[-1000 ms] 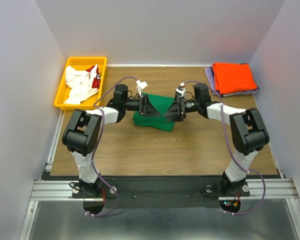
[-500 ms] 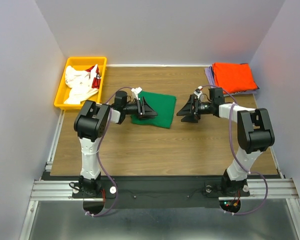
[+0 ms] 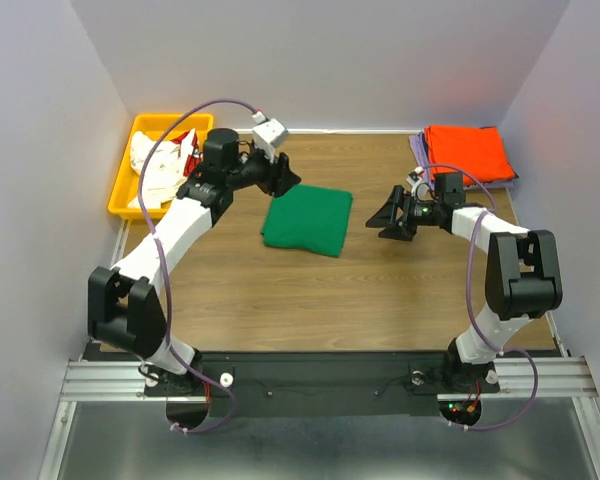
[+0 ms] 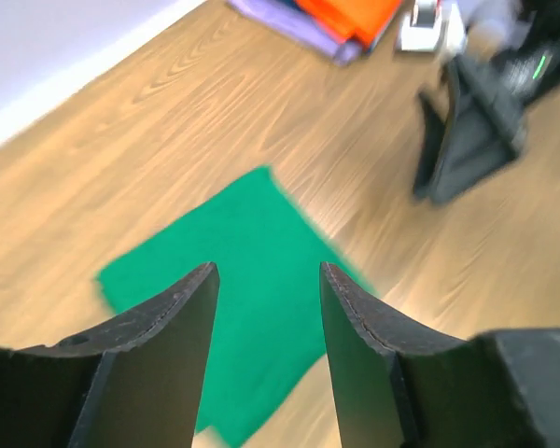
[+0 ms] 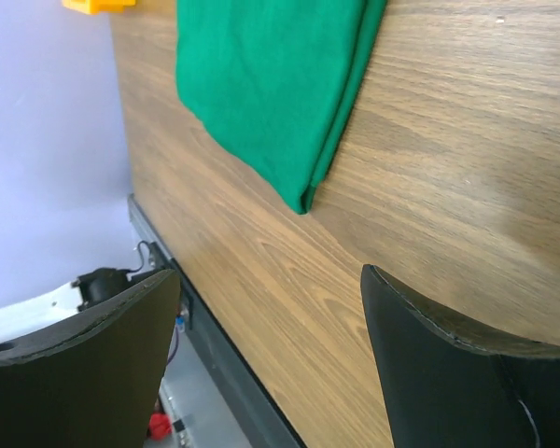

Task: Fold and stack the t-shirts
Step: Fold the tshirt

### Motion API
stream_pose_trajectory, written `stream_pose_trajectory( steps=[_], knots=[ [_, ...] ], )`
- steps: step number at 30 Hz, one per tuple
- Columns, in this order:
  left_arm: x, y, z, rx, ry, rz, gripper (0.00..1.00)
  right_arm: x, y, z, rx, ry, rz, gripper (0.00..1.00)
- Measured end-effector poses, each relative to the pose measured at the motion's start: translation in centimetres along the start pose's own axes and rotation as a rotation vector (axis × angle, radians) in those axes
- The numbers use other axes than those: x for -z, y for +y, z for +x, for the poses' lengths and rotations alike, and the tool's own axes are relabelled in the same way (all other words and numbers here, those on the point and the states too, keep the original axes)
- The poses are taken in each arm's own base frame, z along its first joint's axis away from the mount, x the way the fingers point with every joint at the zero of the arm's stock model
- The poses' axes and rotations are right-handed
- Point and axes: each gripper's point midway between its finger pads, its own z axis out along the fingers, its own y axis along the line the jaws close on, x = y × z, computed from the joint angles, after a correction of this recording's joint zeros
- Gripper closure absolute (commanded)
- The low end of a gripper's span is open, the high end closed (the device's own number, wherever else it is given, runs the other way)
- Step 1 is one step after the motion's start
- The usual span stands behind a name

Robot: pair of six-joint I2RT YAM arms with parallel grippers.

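A bright green t-shirt lies folded flat in the middle of the table. My left gripper hovers above its far left corner, open with nothing between the fingers. In the left wrist view the green t-shirt shows below and between the left gripper. My right gripper stands open just right of the shirt, apart from it. The right wrist view has the green t-shirt beyond the empty right gripper. An orange t-shirt lies folded on a lavender t-shirt at the far right.
A yellow bin at the far left holds crumpled white t-shirts with red. White walls close in the table at the back and both sides. The table's metal front rail runs in front of the right gripper.
Both grippers have drawn off the green shirt, which now lies flat. The left arm rose and swung back toward the far side, its jaws narrowing. The right gripper moved right.
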Motion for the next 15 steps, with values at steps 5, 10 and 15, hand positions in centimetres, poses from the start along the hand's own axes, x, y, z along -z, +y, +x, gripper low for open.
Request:
stream_pose_trajectory(
  steps=[5,10,15],
  knots=[
    [-0.2,-4.0,3.5,-0.349,0.140,-0.002,0.58,0.2,-0.9,0.0,-0.021,-0.031,0.062,0.17],
    [-1.3,-9.3,10.9,-0.660,0.340,0.128,0.71,0.1,-1.9,0.0,-0.071,-0.050,0.117,0.18],
    [-2.6,-11.6,14.8,-0.839,0.427,0.203,0.78,0.1,-2.3,-0.1,-0.095,-0.061,0.137,0.18]
  ],
)
